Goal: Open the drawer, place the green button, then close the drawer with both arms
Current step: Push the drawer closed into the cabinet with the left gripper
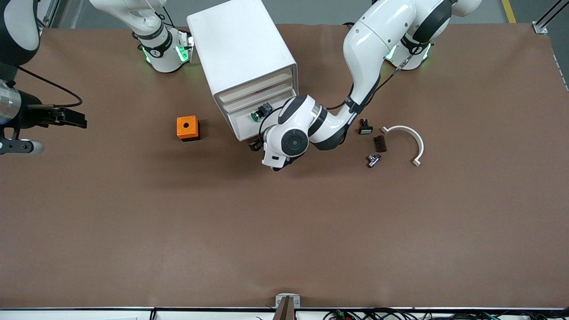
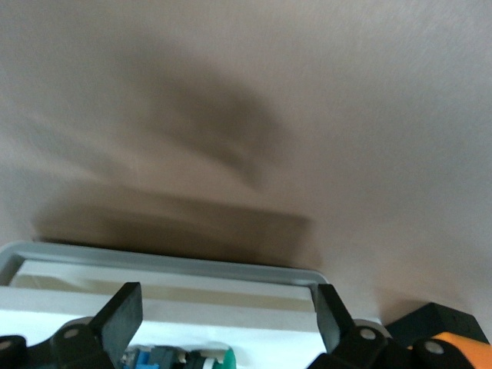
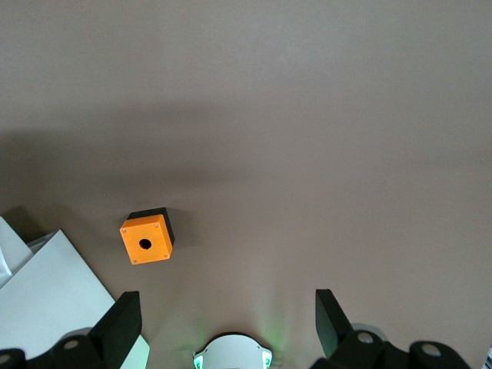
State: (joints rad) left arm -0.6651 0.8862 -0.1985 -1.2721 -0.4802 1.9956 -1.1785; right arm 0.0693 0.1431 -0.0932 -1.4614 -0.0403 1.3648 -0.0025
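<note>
No legible text, labels, brand marks or numbers on the drawer cabinet [image 1: 242,53], the orange box [image 1: 187,128], or the worktop [image 1: 284,222]

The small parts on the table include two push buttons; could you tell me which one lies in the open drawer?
The button with the round green cap lies in the drawer; the black button with a white face lies on the table toward the left arm's end.
</note>
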